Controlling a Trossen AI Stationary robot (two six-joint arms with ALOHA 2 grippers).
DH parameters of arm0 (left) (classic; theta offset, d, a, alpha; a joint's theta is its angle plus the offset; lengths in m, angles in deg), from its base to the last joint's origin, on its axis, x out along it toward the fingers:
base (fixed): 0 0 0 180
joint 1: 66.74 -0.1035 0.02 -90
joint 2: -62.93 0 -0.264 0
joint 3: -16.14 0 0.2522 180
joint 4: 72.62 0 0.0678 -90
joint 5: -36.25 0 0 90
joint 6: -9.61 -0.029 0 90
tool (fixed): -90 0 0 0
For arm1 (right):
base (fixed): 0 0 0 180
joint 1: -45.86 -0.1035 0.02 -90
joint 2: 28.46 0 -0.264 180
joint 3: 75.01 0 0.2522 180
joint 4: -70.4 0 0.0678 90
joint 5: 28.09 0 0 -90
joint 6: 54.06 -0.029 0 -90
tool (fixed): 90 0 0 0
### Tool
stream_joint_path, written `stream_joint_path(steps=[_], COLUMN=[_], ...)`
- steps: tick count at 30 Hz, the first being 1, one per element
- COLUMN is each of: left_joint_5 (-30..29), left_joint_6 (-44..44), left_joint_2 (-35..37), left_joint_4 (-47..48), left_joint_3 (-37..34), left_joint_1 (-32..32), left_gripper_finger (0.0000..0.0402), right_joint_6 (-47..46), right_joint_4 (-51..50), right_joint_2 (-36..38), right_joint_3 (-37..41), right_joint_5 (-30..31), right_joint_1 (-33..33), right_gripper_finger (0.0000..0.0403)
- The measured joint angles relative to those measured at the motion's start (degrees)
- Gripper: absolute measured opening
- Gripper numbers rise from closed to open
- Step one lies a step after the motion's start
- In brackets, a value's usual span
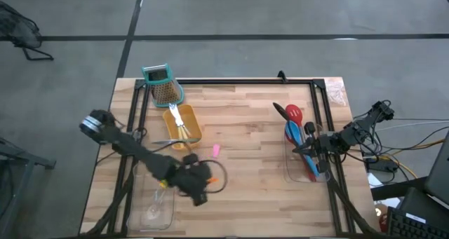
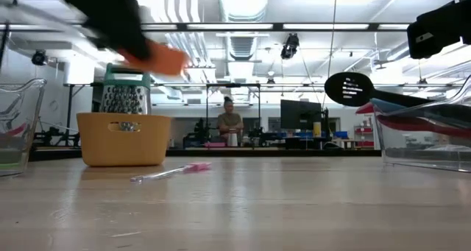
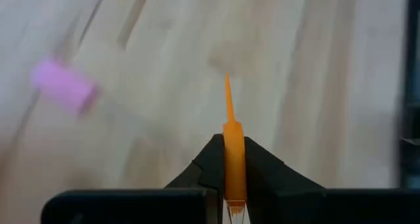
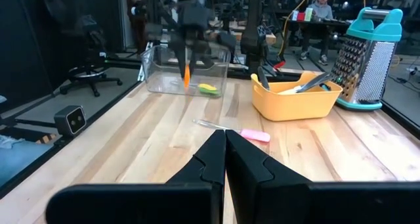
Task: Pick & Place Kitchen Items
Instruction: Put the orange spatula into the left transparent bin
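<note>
nearby, pink-tipped tool point(image 1: 215, 150) on table; left gripper point(image 3: 234, 159) pinches orange tool point(image 3: 231, 129); right gripper point(image 4: 225, 152) closed.

A teal-topped metal grater point(image 1: 163, 83) is stood at the wooden counter's point(image 1: 245, 155) far edge, just beside a yellow tray point(image 1: 184, 130). Clear trays point(image 1: 156, 207) are set near each side.

We see the left gripper point(image 2: 118, 23) only as a blur in the low view; the orange-tipped tool point(image 3: 233, 159) has its handle hidden between the fingers.
</note>
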Motion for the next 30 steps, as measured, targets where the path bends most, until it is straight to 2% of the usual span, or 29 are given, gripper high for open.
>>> stream_joint_path(steps=[8,12,17,22,30], left_joint_5=[-2.39,-4.08,-3.09,-2.98,-2.78], left_joint_6=[24.40,37.70,52.78,58.76,59.13], left_joint_2=[8.18,9.01,8.50,7.35,3.11], left_joint_4=[14.00,22.88,33.71,39.77,40.59], left_joint_3=[-0.26,-0.42,-0.50,-0.52,-0.52], left_joint_1=[14.05,19.61,24.35,26.22,25.94], left_gripper_finger=[0.0035,0.0035,0.0036,0.0036,0.0037], right_joint_6=[-0.02,-0.03,0.00,-0.02,-0.02], right_joint_4=[-0.02,-0.01,-0.01,-0.02,0.00], right_joint_2=[0.00,0.00,0.00,0.00,0.00], right_joint_3=[0.00,0.00,0.00,0.00,0.00], right_joint_5=[0.01,0.00,0.00,0.01,0.02], right_joint_1=[-0.01,-0.01,-0.01,-0.01,0.00], right_gripper_finger=[0.0008,0.0008,0.0008,0.0008,0.0008])
